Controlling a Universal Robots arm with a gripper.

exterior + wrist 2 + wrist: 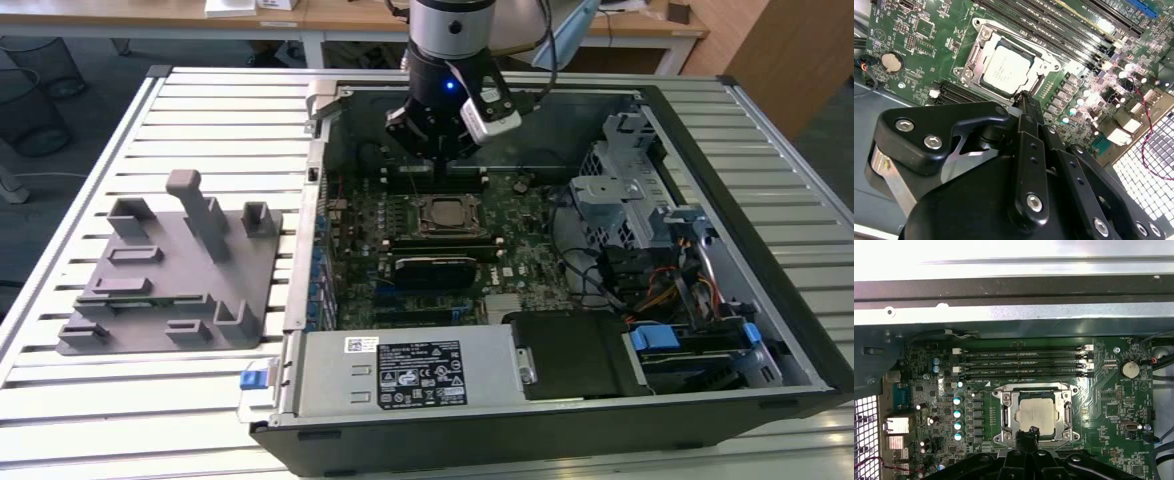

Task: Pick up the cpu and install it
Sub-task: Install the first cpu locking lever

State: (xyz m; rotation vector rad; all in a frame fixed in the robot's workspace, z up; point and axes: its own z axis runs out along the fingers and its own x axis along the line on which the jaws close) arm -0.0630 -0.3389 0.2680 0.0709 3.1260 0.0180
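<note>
Above the open computer case [694, 395] on the slatted table [200, 100], my end effector [430, 150] hangs over the far part of the motherboard [534, 250], near the memory slots [1024, 362]. Both wrist views show the cpu [1006, 69] lying flat inside the socket frame [1046, 62], its pale metal top facing up; in the first wrist view the cpu [1037, 412] sits just below the row of memory slots, with a coin battery [1129, 369] off to one side. My fingers [1026, 107] look drawn together into a narrow tip with nothing between them, and that tip is just beside the edge of the socket frame, apart from the chip. On the exterior view's left, a grey plastic fixture [174, 270] with upright posts rests on the table beside the case
</note>
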